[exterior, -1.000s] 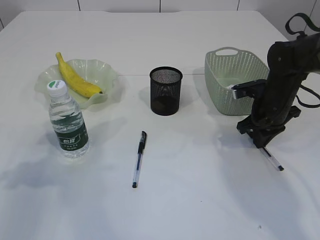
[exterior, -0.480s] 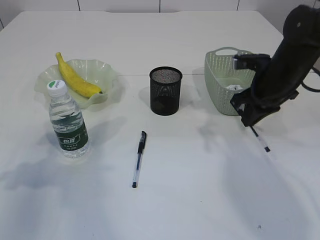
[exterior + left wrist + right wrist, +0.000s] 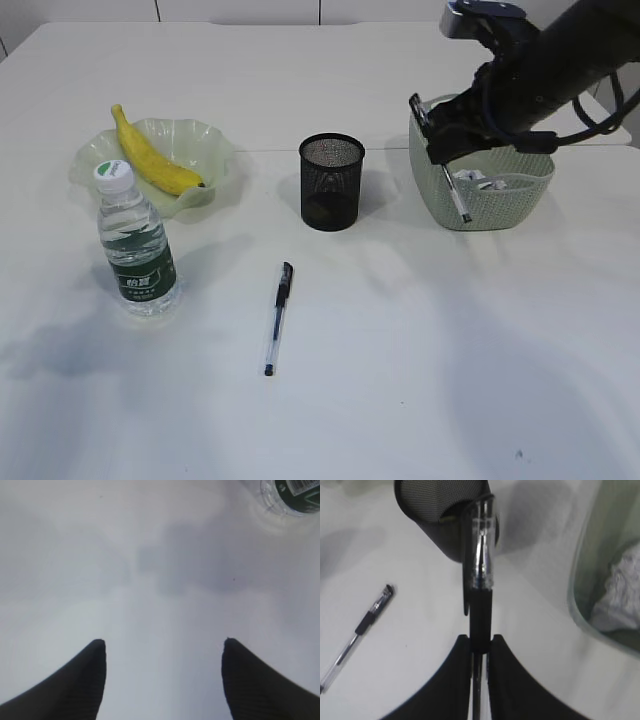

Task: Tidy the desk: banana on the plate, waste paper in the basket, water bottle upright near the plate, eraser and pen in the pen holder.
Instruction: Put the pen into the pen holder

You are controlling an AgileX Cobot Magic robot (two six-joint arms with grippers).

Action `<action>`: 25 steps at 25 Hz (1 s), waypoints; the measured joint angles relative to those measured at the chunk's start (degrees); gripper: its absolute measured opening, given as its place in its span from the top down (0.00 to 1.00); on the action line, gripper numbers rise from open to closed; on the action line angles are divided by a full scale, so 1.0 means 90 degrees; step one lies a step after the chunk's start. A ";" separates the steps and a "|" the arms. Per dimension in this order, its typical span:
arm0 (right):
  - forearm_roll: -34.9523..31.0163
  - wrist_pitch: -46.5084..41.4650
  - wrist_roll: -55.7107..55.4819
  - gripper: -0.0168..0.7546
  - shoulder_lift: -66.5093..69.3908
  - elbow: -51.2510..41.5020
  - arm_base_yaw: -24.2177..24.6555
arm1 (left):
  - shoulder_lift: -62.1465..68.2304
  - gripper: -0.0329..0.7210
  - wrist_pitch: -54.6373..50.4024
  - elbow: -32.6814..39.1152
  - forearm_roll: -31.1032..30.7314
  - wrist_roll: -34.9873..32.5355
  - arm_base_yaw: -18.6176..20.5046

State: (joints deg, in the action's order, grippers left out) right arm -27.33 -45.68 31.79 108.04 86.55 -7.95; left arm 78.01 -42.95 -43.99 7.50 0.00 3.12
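Fingers of the right gripper [image 3: 480, 647] are pressed together on a pen [image 3: 481, 580], clamped at its dark grip section, so the capped end juts out beyond the tips. In the right wrist view that end points toward the pen holder [image 3: 442, 515], whose black mesh rim lies just past the pen's far end. In the exterior view the right gripper [image 3: 443, 150] hangs above the near left part of the basket [image 3: 480, 205], and the held pen [image 3: 457, 196] slants down in front of the basket wall. Waste paper [image 3: 480, 180] lies inside the basket, a crumpled white lump also visible at the right edge of the right wrist view.

A second pen [image 3: 277, 318] lies flat on the surface [image 3: 400, 380], toward the near edge from the pen holder [image 3: 331, 182] and well apart from both grippers.

The left gripper [image 3: 162, 647] hovers over bare surface with its fingers [image 3: 95, 652] spread wide and nothing between them; the base of the water bottle [image 3: 292, 495] shows in the far right corner of that view. The water bottle [image 3: 135, 245] stands upright just beside the plate [image 3: 205, 140], on the plate's near side, toward the left edge of the surface. The banana [image 3: 150, 155] rests in the plate.
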 joint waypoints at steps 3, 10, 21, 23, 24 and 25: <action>-0.0055 0.0748 0.0243 0.91 0.0000 0.0000 -0.0353 | 0.0000 0.28 0.0000 0.0000 0.0000 0.0000 0.0000; -0.0687 0.2527 0.0383 0.91 0.0126 0.0000 -0.0778 | 0.0000 0.28 0.0000 0.0000 0.0000 0.0000 0.0000; -0.2833 0.3326 0.2401 0.91 0.0698 0.0028 -0.0783 | 0.0000 0.28 0.0036 0.0000 0.0000 0.0000 0.0000; -0.3491 0.3326 0.3019 0.91 0.0840 0.0155 -0.0783 | 0.0000 0.28 0.0036 0.0000 0.0000 0.0000 0.0000; -0.3770 0.3326 0.3296 0.91 0.0926 0.0252 -0.0783 | 0.0000 0.28 0.0036 0.0000 0.0000 0.0000 0.0000; -0.4103 0.3326 0.3630 0.91 0.1002 0.0362 -0.0783 | 0.0000 0.28 0.0036 0.0000 0.0000 0.0000 0.0000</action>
State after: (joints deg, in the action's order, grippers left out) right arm -64.25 -15.74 64.47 117.06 89.80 -15.00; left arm 78.01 -42.63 -43.99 7.50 0.00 3.12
